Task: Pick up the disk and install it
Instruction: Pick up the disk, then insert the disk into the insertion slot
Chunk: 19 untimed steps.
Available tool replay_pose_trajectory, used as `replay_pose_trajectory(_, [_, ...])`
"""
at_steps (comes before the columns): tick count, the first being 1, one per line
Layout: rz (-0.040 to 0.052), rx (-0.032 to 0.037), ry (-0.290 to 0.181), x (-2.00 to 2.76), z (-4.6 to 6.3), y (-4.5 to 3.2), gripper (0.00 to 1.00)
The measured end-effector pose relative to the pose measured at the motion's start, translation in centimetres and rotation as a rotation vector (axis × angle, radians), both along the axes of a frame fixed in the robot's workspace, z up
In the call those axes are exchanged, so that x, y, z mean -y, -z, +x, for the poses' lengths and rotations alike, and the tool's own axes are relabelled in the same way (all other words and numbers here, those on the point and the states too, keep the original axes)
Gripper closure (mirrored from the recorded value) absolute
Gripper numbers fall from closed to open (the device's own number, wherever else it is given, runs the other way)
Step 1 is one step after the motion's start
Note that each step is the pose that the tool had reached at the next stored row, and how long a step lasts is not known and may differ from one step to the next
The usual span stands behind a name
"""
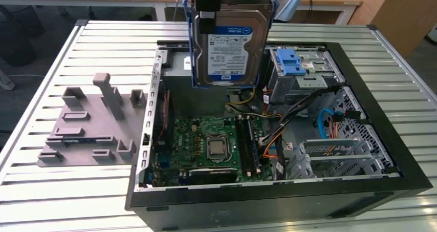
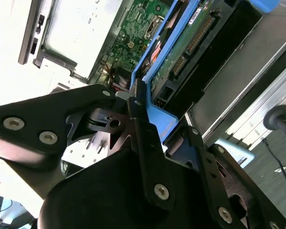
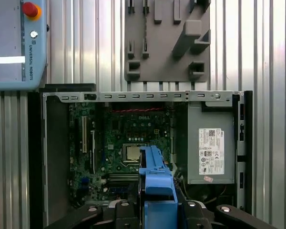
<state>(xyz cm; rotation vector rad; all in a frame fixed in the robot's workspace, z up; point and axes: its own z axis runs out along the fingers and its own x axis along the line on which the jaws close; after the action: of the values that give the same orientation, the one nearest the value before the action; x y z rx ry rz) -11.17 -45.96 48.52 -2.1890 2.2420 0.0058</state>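
Second wrist view, nearest things first.

1 pincer (image 2: 161,119), mine. Its 2 black fingers (image 2: 142,131) are pressed tight on both sides of a blue rail.

1 disk (image 2: 183,43), silver, framed by that blue rail. I grip it by one end. Its green circuit-board face shows here. In the exterior view its 1 blue-and-white label (image 1: 228,50) faces the camera. It hangs upright, raised over the open computer case and off the table.

1 computer case (image 1: 273,201), black, side panel off, lying open side up on the table, its walls parallel to the table's edges. Inside, counted:
- 1 green motherboard (image 1: 198,132) with 1 silver processor in its socket (image 1: 217,146)
- 1 grey power-supply box (image 3: 210,117) carrying 1 white sticker (image 3: 210,150)
- 1 bright blue latch piece (image 1: 291,64) on top of 1 metal drive cage (image 1: 307,77), in the case's far corner at the exterior view's right

1 grey fixture plate (image 1: 82,140), set with upright posts and blocks. It lies flat on the table, just beside the case, between it and the table's edge at the exterior view's left.

1 slatted metal table (image 1: 61,206) under case and plate.

1 grey-blue pendant (image 3: 14,57) with 1 red button (image 3: 29,9), seen in the first wrist view just beyond one corner of the case. I cannot tell what it rests on.
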Motion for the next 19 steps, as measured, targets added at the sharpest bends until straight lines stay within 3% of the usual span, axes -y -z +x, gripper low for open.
replay_pose_trajectory(9, [0.0001,0.0076,0.0,0.0,1.9,0.17,0.64])
replay_pose_trajectory(19, [0.0001,0.0094,0.0,0.0,3.5,0.28,0.64])
